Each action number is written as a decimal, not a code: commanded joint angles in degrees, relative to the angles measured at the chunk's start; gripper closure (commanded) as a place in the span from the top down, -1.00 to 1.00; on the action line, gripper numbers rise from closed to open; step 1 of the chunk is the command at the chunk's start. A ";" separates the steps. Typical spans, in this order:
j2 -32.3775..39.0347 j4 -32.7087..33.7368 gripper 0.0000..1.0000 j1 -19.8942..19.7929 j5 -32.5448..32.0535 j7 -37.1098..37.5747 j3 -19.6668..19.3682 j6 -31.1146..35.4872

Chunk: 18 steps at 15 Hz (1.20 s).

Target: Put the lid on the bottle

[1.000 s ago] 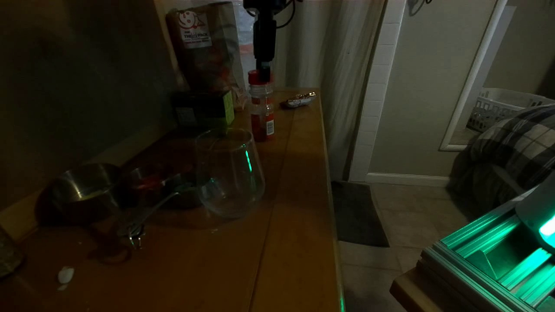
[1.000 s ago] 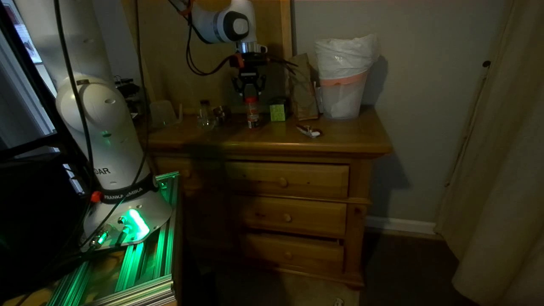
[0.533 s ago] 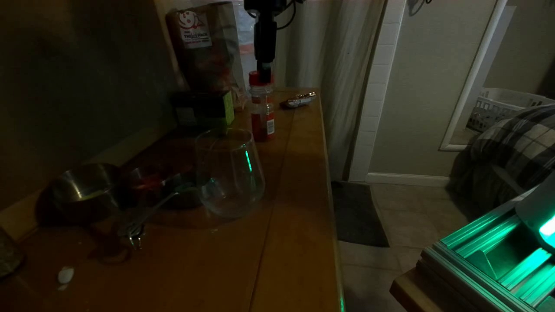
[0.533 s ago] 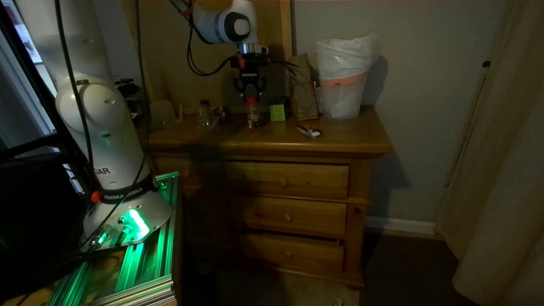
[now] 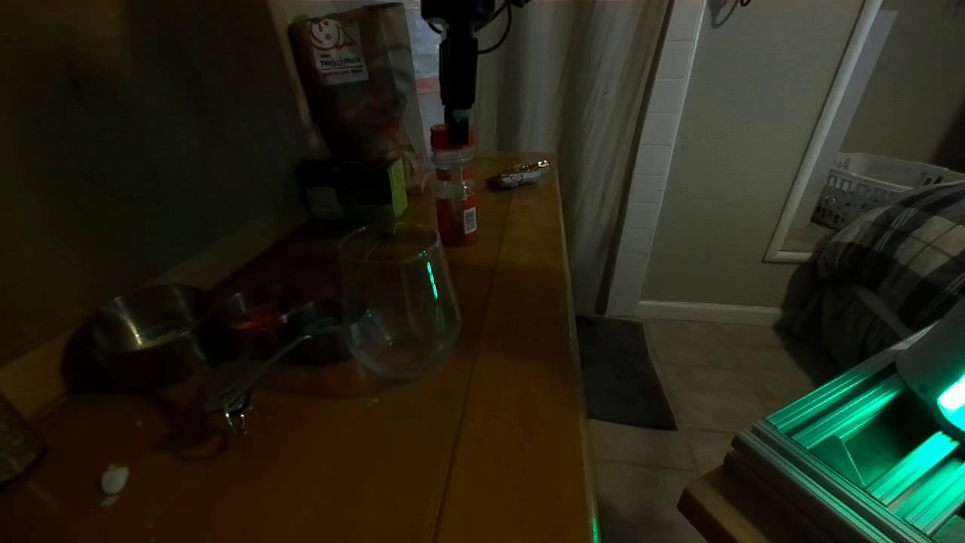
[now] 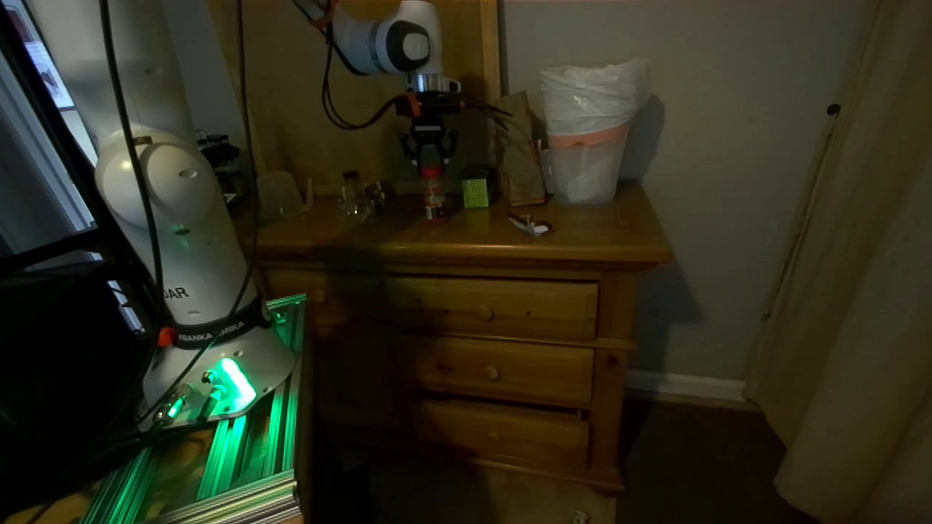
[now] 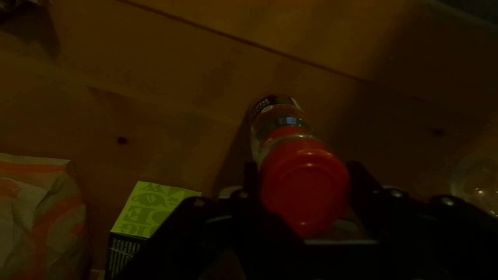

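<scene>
The red lid (image 5: 440,138) sits at the top of the bottle (image 5: 455,215), a clear bottle with reddish body and label, upright on the dresser. Lid (image 6: 432,172) and bottle (image 6: 435,200) also show in an exterior view. My gripper (image 5: 458,137) points down from above, its fingers on either side of the lid. In the wrist view, the gripper (image 7: 302,175) has a dark finger against each side of the lid (image 7: 305,186); the bottle (image 7: 276,111) stands below it. Whether the lid is seated all round cannot be told.
A clear glass vessel (image 5: 399,309) stands near the bottle, with metal cups (image 5: 151,324) beyond it. A green and black box (image 6: 476,191), a brown bag (image 6: 520,153), a lined bin (image 6: 590,145) and a crumpled wrapper (image 6: 529,224) share the dresser top (image 6: 582,236).
My gripper and the lid have come down very slightly. In an exterior view, the gripper and bottle have shifted a tiny amount to the right. Nothing else has moved.
</scene>
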 commanded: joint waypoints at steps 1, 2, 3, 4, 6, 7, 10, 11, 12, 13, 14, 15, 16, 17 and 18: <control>1.27 1.86 -0.35 -0.75 -0.66 0.37 0.70 -3.78; 1.31 2.15 -0.35 -0.70 -0.80 0.46 0.73 -4.85; 1.38 2.34 -0.35 -0.67 -0.79 0.43 0.75 -5.37; 1.46 2.51 -0.35 -0.64 -0.79 0.34 0.77 -5.70; 1.37 2.68 -0.35 -0.61 -0.77 0.29 0.83 -5.36; 1.22 2.68 -0.35 -0.57 -0.77 0.24 0.90 -5.01; 0.71 2.57 -0.35 -0.34 -1.46 0.72 1.11 -4.50; 0.55 2.51 -0.35 -0.26 -1.65 0.80 1.22 -4.45; 0.39 2.40 -0.35 -0.16 -2.28 1.30 1.28 -4.45; 0.22 2.27 -0.35 -0.13 -2.44 1.43 1.38 -4.39; 0.15 2.24 -0.35 -0.10 -2.67 1.56 1.48 -4.50; 0.09 2.15 -0.35 -0.08 -2.96 1.75 1.57 -4.51; 0.09 2.11 -0.35 -0.10 -3.05 1.76 1.63 -4.48; 0.08 1.95 -0.35 -0.17 -3.14 1.80 1.62 -4.21; 0.13 1.88 -0.35 -0.25 -2.88 1.60 1.65 -4.05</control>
